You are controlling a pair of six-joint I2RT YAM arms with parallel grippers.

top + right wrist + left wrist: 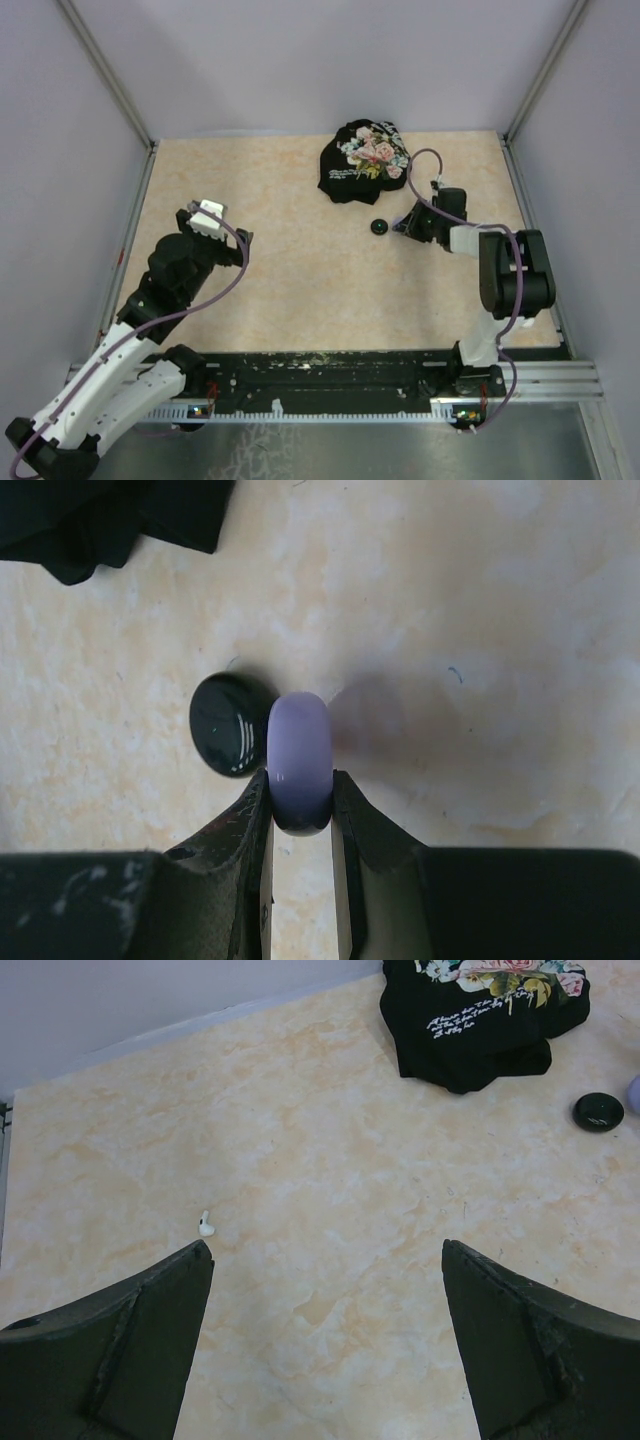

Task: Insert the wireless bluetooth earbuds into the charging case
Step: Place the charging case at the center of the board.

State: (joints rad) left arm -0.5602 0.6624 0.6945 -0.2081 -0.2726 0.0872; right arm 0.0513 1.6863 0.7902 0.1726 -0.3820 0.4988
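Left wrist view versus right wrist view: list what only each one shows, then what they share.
Only the left wrist view: a tiny white comma-shaped earbud lying loose, and the left gripper, open and empty. Only the right wrist view: the right gripper shut on a smooth lavender round puck, just a sliver at the left view's edge. Both: the glossy black round puck, the black floral cloth and the beige marbled tabletop.

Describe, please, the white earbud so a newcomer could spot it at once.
On the beige table, look far from the black floral cloth, toward the left gripper. Just beyond one of its fingers lies the white earbud: tiny and pale, unlike the round black puck by the cloth.
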